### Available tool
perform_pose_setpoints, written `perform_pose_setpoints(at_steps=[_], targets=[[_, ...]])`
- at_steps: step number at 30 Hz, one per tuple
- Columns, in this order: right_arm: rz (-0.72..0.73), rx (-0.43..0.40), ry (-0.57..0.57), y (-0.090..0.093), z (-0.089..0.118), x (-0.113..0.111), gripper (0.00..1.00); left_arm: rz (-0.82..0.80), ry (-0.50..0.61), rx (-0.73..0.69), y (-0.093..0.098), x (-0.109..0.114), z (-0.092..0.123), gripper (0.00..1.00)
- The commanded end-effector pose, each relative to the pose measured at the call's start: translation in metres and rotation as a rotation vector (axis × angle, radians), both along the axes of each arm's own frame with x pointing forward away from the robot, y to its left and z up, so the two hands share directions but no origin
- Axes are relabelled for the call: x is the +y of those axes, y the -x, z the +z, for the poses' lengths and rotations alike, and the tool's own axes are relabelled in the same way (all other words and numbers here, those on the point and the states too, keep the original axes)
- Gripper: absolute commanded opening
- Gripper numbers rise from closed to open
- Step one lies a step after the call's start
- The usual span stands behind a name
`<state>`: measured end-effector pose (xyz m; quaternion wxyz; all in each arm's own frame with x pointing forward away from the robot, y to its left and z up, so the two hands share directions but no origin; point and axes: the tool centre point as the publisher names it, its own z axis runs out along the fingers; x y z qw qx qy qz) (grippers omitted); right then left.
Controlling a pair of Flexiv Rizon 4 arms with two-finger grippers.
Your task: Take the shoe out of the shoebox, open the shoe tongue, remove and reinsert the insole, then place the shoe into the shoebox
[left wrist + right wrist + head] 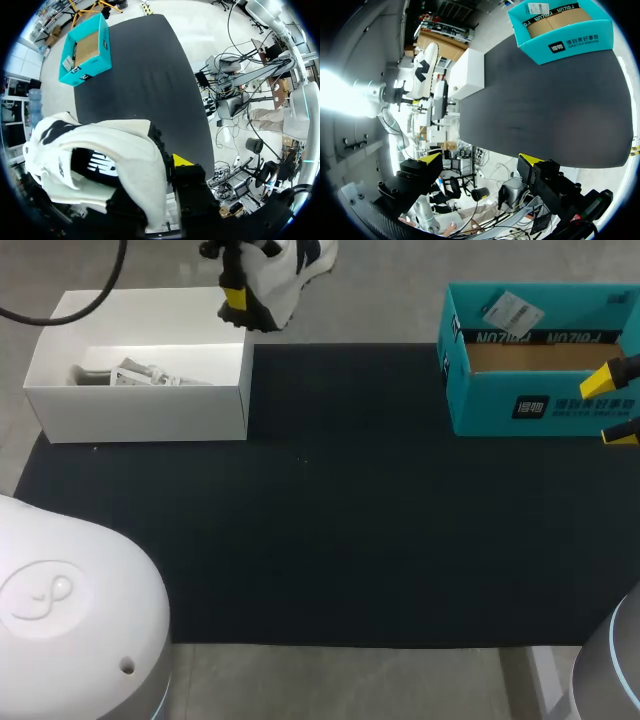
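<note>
A white shoe [283, 272] with dark markings hangs in the air just past the far right corner of the white shoebox [140, 410]. My left gripper [243, 290] is shut on it. In the left wrist view the shoe [110, 160] fills the space at the fingers, and only one yellow fingertip [180, 161] shows beside it. The white shoebox holds another white shoe. My right gripper [617, 405] stands open at the table's right side, in front of a teal box [500, 380], with nothing between its fingers [481, 161].
A black mat [330, 530] covers the table between the two boxes. The teal box [560, 30] is open at the top, with a brown cardboard floor and a white label on its back wall. The white shoebox [467, 72] stands at the mat's left far corner.
</note>
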<state>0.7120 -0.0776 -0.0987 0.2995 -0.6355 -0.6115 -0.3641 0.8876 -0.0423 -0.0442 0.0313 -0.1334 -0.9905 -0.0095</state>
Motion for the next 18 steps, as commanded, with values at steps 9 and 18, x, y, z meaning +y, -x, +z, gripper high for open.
perform_pose_setpoints(at_steps=[9, 18], targets=[[-0.002, 0.001, 0.002, 0.0, -0.001, 0.0, 1.0, 0.135, 0.042, -0.062, -0.034, 0.08, -0.005, 0.0], [-0.002, 0.001, 0.002, 0.0, -0.001, 0.0, 1.0, 0.241, 0.071, -0.017, -0.058, 0.129, -0.003, 0.0]])
